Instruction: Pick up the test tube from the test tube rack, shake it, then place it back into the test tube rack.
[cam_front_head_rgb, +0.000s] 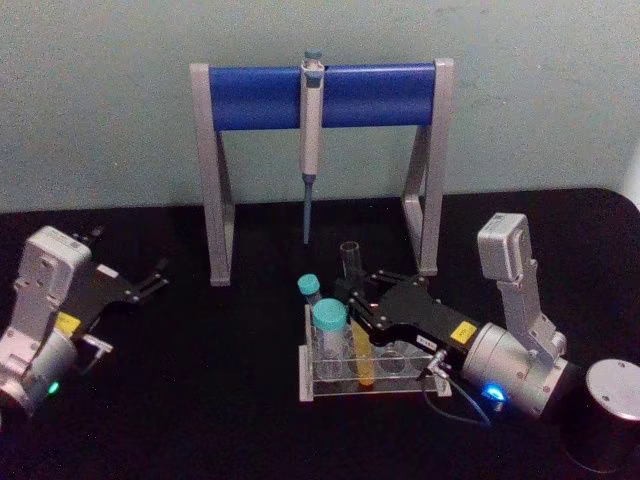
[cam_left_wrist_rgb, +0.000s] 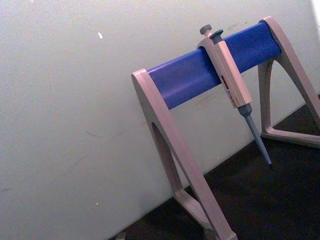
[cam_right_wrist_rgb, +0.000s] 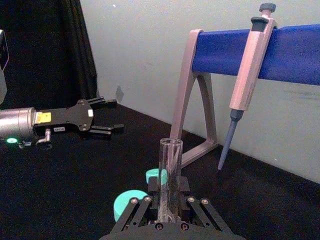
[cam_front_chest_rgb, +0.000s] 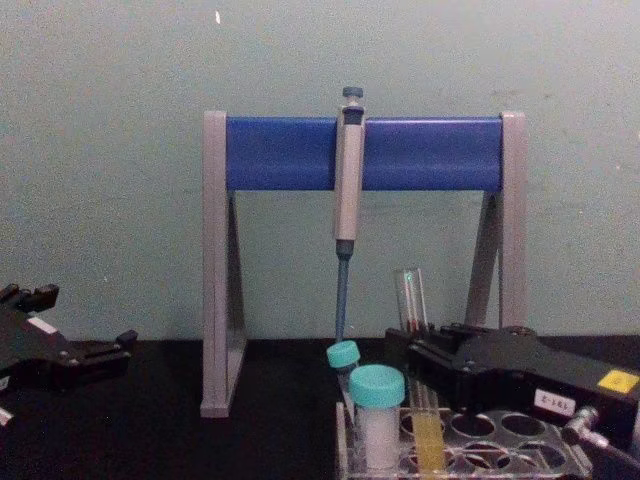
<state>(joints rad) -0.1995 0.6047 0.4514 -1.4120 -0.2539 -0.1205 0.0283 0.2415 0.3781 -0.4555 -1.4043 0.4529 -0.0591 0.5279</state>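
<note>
- Head view: the right gripper (cam_front_head_rgb: 356, 296) has its fingers closed on the tube (cam_front_head_rgb: 350, 260), at about the middle of its height. The open top of the tube stands above the fingers. Its yellow bottom is below them, inside the rack (cam_front_head_rgb: 400, 388). Two capped tubes (cam_front_head_rgb: 329, 318) stand in the rack just beside the fingers, on their left. The left gripper (cam_front_head_rgb: 130, 250) is well apart to the left, with its fingers spread wide and nothing between them.
- Left wrist view: ahead of the left gripper is the stand (cam_left_wrist_rgb: 190, 80), with the pipette (cam_left_wrist_rgb: 231, 75) hanging on it.
- Right wrist view: the tube (cam_right_wrist_rgb: 170, 165) rises upright from between the fingers of the right gripper (cam_right_wrist_rgb: 170, 212). The left gripper (cam_right_wrist_rgb: 116, 114) is far beyond it and open.
- Chest view: the right gripper (cam_front_chest_rgb: 415, 350) clamps the tube (cam_front_chest_rgb: 411, 300). The yellow liquid is below the fingers, in the rack (cam_front_chest_rgb: 500, 440).
</note>
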